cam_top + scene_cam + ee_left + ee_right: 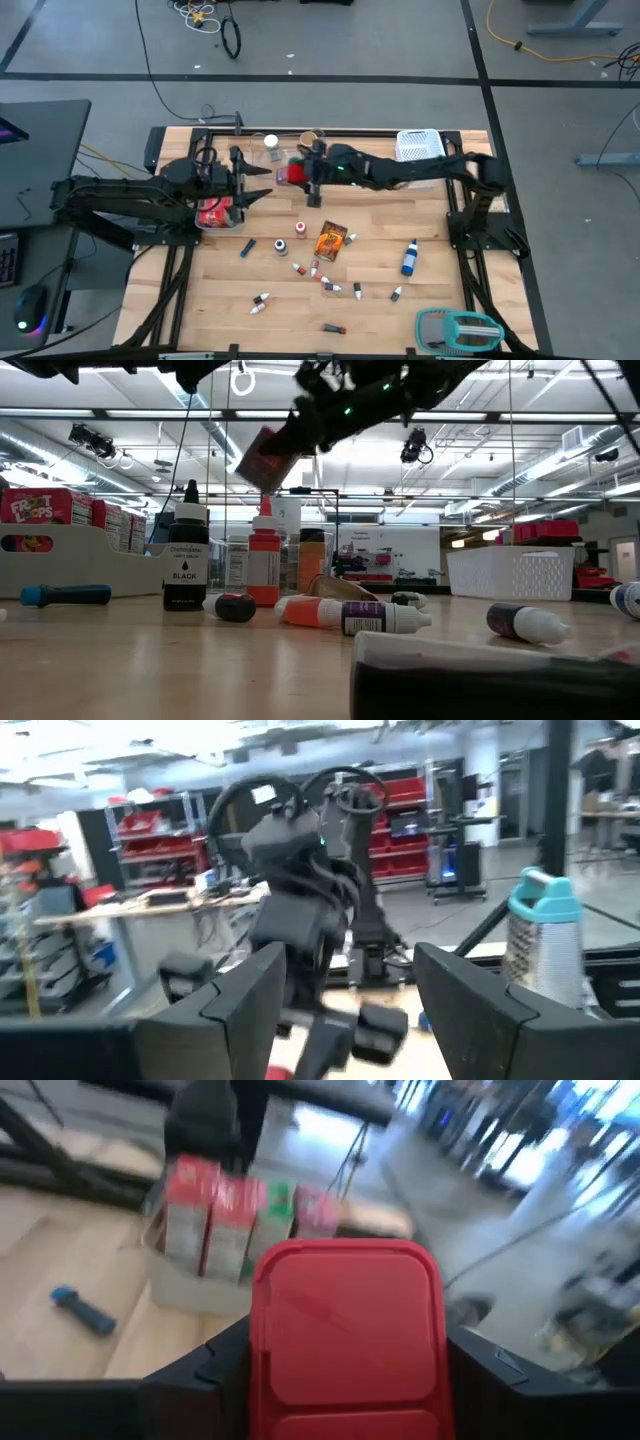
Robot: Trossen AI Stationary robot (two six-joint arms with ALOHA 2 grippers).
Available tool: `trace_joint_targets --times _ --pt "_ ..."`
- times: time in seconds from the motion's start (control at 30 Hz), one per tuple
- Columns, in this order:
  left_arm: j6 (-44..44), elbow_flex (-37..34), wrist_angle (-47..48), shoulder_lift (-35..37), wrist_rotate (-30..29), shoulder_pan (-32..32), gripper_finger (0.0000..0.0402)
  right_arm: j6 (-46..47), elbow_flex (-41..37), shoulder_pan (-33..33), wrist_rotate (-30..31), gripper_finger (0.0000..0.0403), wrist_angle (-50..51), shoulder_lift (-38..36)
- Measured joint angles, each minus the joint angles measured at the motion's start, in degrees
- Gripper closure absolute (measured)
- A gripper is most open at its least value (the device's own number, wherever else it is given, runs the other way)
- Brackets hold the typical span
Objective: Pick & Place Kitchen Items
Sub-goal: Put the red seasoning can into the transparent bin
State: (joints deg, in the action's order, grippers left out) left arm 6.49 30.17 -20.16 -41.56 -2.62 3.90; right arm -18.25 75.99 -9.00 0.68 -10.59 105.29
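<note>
My right gripper point(298, 178) reaches in from the table's right along the far side and is shut on a red box point(345, 1330), held in the air point(262, 457). Just to its left, my left gripper point(258, 186) hovers open with nothing between its fingers point(240, 1010), above a clear tray point(213, 222) that holds several red and green boxes point(235, 1220). An orange packet point(330, 240), a blue bottle point(409, 258) and several tiny vials point(325, 280) lie on the wooden table. My right gripper pinches the red box by its two opposite side edges point(262, 1350) between the two fingers. The fingers come from the table's right, slanting slightly downward. The box is lifted clear of the table and hangs tilted in the low view.
A white mesh basket point(420, 145) stands at the far right. A teal-and-grey gadget point(458, 328) lies at the near right corner. Jars point(271, 143) stand along the far edge. Upright dye bottles point(186, 550) and lying vials point(350, 615) crowd the middle.
</note>
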Motion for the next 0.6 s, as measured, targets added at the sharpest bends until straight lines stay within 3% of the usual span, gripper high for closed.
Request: trace_joint_targets --times 0.23,0.6 --pt "-1.6 0.0 2.9 0.0 -1.4 0.0 0.0170 0.5 7.8 -3.0 0.3 0.0185 4.9 7.4" --pt "-1.7 0.0 5.4 0.0 -1.5 0.0 0.0170 4.0 8.5 -6.5 -0.3 0.0186 9.0 10.0"
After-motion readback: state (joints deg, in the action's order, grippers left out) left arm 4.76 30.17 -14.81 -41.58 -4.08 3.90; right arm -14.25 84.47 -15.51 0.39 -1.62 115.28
